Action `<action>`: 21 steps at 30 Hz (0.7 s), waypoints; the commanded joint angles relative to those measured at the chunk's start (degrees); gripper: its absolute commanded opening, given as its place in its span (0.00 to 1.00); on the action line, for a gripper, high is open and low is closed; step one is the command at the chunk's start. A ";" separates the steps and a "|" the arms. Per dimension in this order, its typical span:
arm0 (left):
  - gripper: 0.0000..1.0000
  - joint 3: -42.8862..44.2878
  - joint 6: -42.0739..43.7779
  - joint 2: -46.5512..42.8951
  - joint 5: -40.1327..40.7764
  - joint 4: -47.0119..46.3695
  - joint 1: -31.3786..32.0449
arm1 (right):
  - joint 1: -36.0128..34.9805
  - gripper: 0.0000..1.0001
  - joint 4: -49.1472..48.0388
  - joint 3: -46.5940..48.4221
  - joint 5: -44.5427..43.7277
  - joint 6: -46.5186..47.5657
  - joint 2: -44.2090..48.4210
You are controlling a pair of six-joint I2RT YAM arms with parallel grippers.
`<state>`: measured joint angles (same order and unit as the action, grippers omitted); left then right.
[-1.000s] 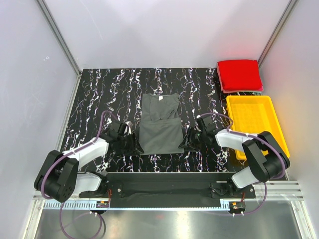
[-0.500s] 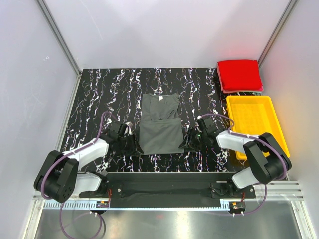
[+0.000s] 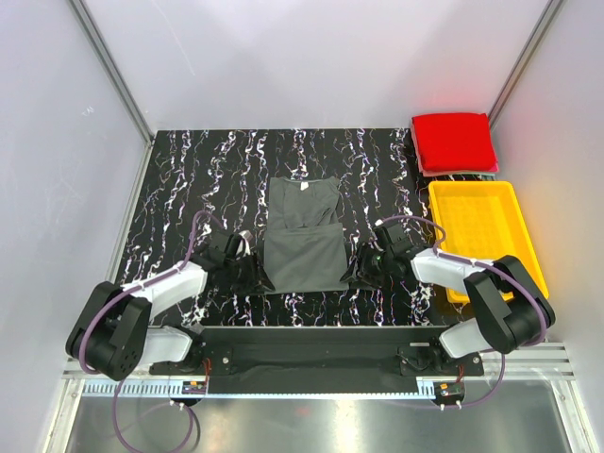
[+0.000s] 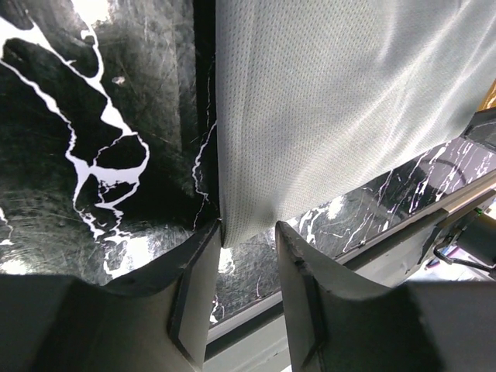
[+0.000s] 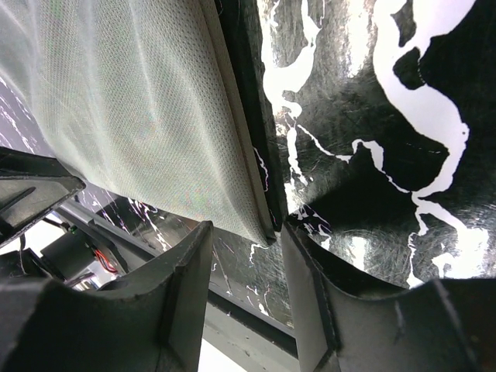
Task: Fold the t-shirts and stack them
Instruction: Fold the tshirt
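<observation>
A grey t-shirt [image 3: 303, 236] lies partly folded on the black marbled table [image 3: 189, 179], its lower part doubled over. My left gripper [image 3: 261, 279] is open at the shirt's near left corner; in the left wrist view the corner [image 4: 240, 225] sits between the open fingers [image 4: 194, 294]. My right gripper [image 3: 349, 276] is open at the near right corner; in the right wrist view the corner [image 5: 260, 229] sits between the open fingers [image 5: 310, 287]. A folded red t-shirt [image 3: 455, 142] lies at the far right.
A yellow tray [image 3: 525, 247] stands at the right, just beyond my right arm. The red shirt rests on another folded item at the table's far right corner. The table's near edge and a metal rail run just on the near side of both grippers.
Both grippers have edged slightly toward the shirt's near corners. The shirt has not visibly moved.
</observation>
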<state>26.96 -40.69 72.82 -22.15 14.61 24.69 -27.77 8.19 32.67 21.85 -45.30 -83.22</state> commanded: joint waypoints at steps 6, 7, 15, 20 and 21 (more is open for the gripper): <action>0.38 -1.65 1.31 3.03 4.22 -0.20 0.36 | -0.97 0.50 6.58 -4.36 -9.36 2.59 -4.32; 0.36 -1.91 1.22 3.03 4.14 -0.20 0.27 | -1.15 0.50 6.58 -4.54 -9.54 2.50 -4.06; 0.27 -2.00 0.96 1.98 5.28 0.59 0.27 | -1.41 0.50 5.61 -5.95 -9.89 0.65 -3.53; 0.23 -1.91 0.87 2.42 5.01 0.33 0.36 | -1.50 0.49 5.88 -5.51 -9.98 0.56 -4.32; 0.22 -1.91 0.87 2.50 4.93 0.33 0.27 | -1.59 0.49 6.14 -5.51 -9.98 0.39 -4.32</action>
<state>26.83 -40.84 73.91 -21.32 13.39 24.73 -28.10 5.50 31.16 21.96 -47.40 -83.26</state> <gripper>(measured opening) 0.230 0.487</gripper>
